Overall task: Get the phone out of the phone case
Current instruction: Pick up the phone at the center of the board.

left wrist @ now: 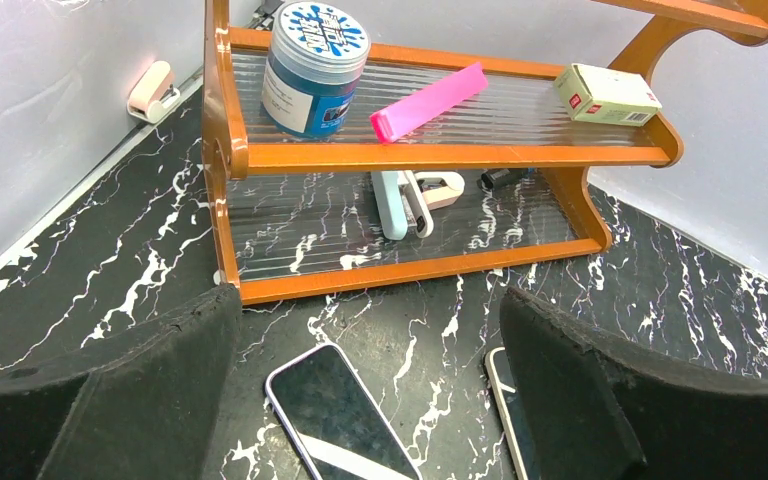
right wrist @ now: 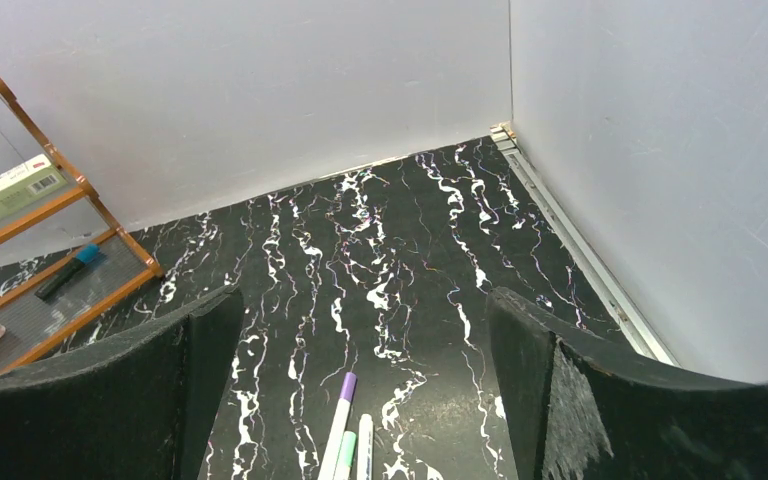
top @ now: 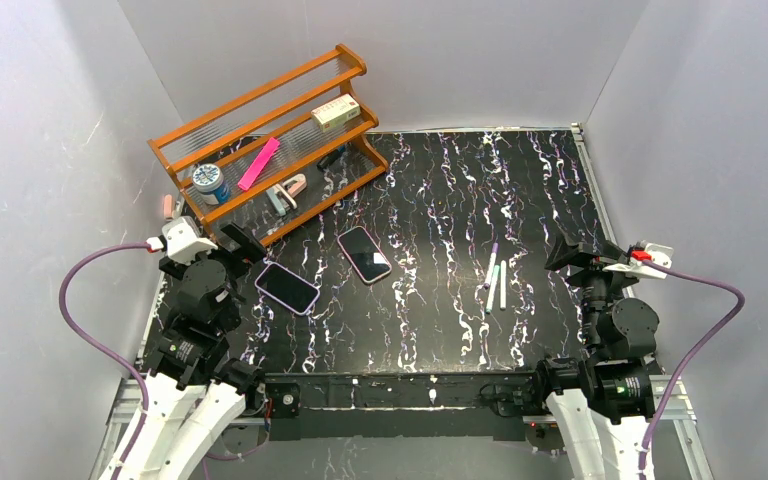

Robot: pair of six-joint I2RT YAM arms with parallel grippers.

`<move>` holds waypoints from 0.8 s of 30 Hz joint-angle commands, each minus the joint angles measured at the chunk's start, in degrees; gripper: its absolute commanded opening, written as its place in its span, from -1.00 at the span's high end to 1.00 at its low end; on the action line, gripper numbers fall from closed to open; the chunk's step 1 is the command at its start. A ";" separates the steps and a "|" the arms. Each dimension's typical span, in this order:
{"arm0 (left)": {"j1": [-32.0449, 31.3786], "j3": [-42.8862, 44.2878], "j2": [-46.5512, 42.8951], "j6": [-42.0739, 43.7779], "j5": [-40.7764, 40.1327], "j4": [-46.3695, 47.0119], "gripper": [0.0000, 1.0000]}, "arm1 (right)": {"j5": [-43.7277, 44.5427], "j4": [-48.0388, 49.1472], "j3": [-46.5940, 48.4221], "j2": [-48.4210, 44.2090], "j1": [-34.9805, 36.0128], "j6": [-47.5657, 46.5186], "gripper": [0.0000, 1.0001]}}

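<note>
Left of centre, phone (top: 287,287) seemingly still inside lavender phone case (left wrist: 271,388), removal unstarted; left gripper (left wrist: 370,390), right gripper (right wrist: 365,380) spread wide, empty.

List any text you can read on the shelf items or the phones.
Nothing reads cleanly.
Jar lid: splashy white lettering, too blurred.
Box: red mark, print too small.
Left phone, right phone: dark screens, no text.

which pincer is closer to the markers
Right. The right pincer sits just right of the markers, which show between its fingers in the wrist view. The left pincer is far to their left, beside the rack.
</note>
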 commanded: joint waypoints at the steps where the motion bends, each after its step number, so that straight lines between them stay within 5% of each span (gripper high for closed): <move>1: -0.29 0.47 -0.36 -0.13 -1.73 -0.03 -0.96 | -0.05 3.17 -0.04 0.26 -0.25 -0.48 -0.97; 24: -0.20 0.89 0.92 -3.68 -1.30 -0.01 -0.96 | -1.43 3.42 -0.05 0.10 -0.26 -0.24 -0.97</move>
